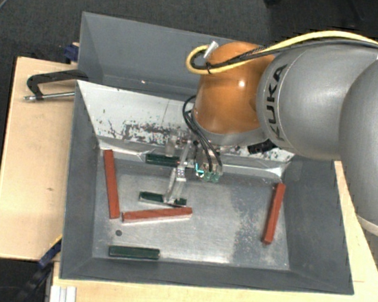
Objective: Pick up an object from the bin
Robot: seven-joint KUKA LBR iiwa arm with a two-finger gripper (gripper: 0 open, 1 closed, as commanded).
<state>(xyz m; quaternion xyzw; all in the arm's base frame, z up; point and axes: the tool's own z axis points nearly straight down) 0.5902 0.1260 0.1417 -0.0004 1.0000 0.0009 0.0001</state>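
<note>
My gripper (175, 195) hangs low over the middle of the bin floor. Its tip is at the right end of a short dark green bar (154, 197), which lies flat. Just in front of that bar lies a red stick (157, 216), slanting slightly up to the right. A second dark green bar (160, 158) rests against the foot of the back wall, left of the gripper's body.
A long red stick (110, 185) lies along the left wall and another red stick (273, 212) along the right wall. A third dark green bar (134, 251) sits at the front wall, with a small dark speck (119, 233) near it. The arm's orange cover looms over the back wall.
</note>
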